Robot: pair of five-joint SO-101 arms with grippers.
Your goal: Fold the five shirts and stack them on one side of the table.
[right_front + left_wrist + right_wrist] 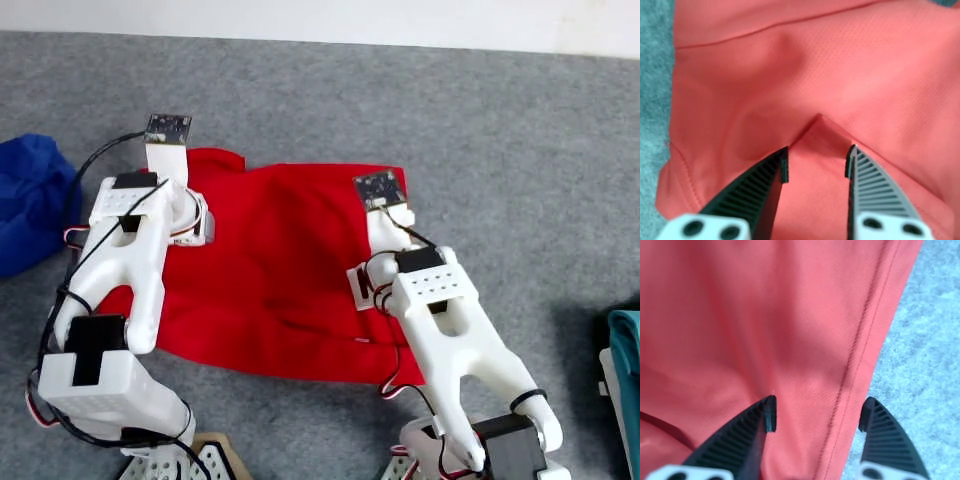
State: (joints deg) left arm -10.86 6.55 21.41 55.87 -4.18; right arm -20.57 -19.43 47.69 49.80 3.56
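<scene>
On grey table, red shirt spread out, fine mesh weave, stitched hem; left gripper, right gripper jaws parted, grasping nothing.

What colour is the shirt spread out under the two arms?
The shirt is plain red, seen best in the high view.
</scene>
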